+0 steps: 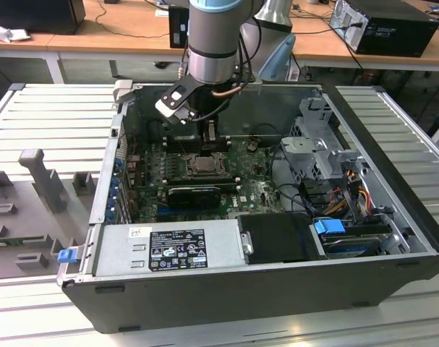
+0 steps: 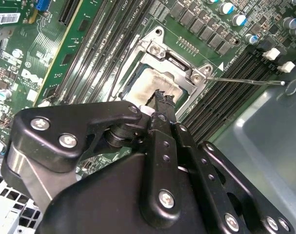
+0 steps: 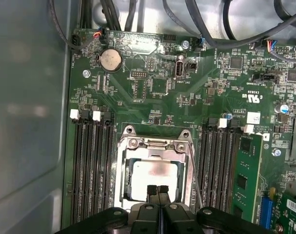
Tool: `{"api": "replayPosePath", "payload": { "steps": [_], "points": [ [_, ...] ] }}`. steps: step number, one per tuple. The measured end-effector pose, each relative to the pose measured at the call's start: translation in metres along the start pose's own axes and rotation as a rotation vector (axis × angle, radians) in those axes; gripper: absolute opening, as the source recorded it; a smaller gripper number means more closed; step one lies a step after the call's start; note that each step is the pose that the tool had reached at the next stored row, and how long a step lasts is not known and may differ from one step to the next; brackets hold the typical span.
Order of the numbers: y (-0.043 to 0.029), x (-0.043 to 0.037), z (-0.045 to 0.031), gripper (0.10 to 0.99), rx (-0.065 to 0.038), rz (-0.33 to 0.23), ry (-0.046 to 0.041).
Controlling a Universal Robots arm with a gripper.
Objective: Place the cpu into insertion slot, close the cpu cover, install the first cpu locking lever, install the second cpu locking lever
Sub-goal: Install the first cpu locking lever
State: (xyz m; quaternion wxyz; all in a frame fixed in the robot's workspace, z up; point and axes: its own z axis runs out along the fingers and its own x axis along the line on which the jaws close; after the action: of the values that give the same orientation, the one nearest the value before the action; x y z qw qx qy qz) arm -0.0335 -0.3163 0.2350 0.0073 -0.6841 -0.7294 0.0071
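**Cpu (image 3: 155,173) lying flat in its socket, your gripper (image 3: 157,191) poised over it**

You are looking at the cpu sitting in the socket of the green motherboard (image 3: 152,87). Its dull metal top, smeared pale, is facing straight up out of the open computer case (image 1: 205,293). The chip is square, so no side is reading as the longer one. Its edges are running parallel with the black memory slots (image 3: 91,165) flanking the socket on both sides.

The cpu cover (image 3: 122,180) is lying flat around the chip, its square opening framing it. A thin locking lever (image 2: 245,81) is sticking out from a corner of the socket and passing over the memory slots in the second wrist view.

Your gripper is hanging over the chip's edge in both wrist views. Its two black fingers (image 2: 162,105) are pressing together with nothing between them. Whether the tips are touching the metal, you cannot tell.

In the exterior view the arm (image 1: 213,43) is reaching down into the case, the gripper (image 1: 210,144) hanging just above the cpu (image 1: 203,165). The case is lying on its side on a ribbed grey metal table (image 1: 45,116), with a power supply (image 1: 168,249) sitting along its near side. Grey fixture blocks (image 1: 38,173) are standing on the table toward the exterior view's left. Wooden desks (image 1: 118,22) are running along behind, with another computer case (image 1: 393,25) resting on one at the exterior view's right.
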Motion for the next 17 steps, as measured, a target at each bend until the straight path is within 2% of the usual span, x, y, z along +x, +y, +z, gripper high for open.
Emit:
{"api": "replayPosePath", "payload": {
  "steps": [3,7,17],
  "points": [
    [-0.0001,0.0,-0.005,0.106,0.0,0.0,0.0001],
    [-0.0004,0.0,-0.019,0.106,0.0,0.0,0.0],
    [-0.0008,0.0,-0.0372,0.106,0.0,0.0,0.0]
  ]
}}
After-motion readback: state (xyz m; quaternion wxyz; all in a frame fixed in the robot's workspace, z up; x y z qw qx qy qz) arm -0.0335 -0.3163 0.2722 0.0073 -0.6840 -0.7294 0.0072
